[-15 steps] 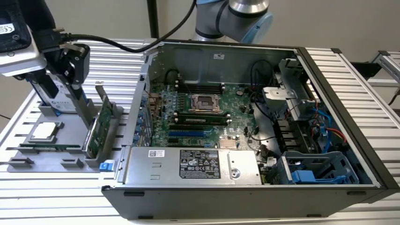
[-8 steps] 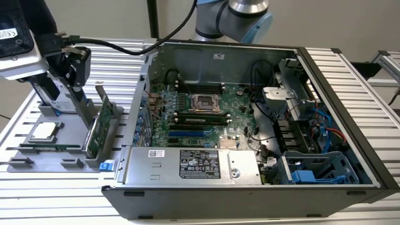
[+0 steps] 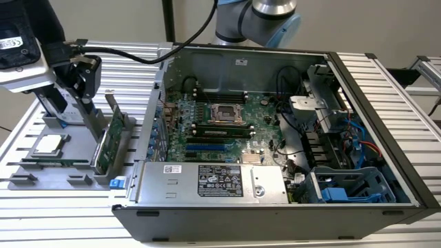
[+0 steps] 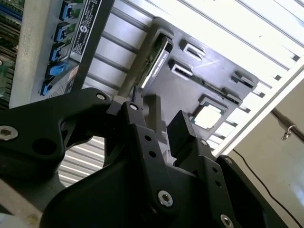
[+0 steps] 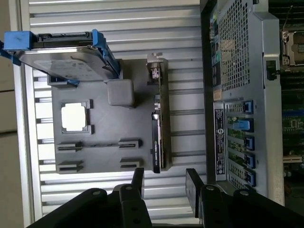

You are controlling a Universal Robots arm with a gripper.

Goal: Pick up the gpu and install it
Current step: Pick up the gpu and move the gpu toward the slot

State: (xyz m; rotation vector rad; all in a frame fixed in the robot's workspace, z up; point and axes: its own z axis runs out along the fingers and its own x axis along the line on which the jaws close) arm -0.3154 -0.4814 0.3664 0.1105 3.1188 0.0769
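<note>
The gpu (image 3: 114, 135) is a green card standing on its edge in a slot of the grey holder tray (image 3: 41, 168), at the exterior view's left of the open computer case (image 3: 276, 129). In both wrist views it appears edge-on, gpu (image 5: 159, 128) and gpu (image 4: 154, 66), still seated in the tray. My gripper (image 3: 84, 90) hangs above the tray, a little apart from the card. Its black fingers (image 5: 137, 180) stand open with nothing between them, and the gap of the gripper (image 5: 165, 183) lines up with the card's length. The gripper (image 4: 164, 118) touches nothing.
The tray also holds a silver hard drive in a blue frame (image 5: 66, 54), a square processor chip (image 5: 74, 116) and a narrow memory stick (image 5: 99, 145). Inside the case lie the motherboard (image 3: 220, 119) and a power supply (image 3: 214, 181). Everything rests on a slatted metal table (image 3: 62, 217).
</note>
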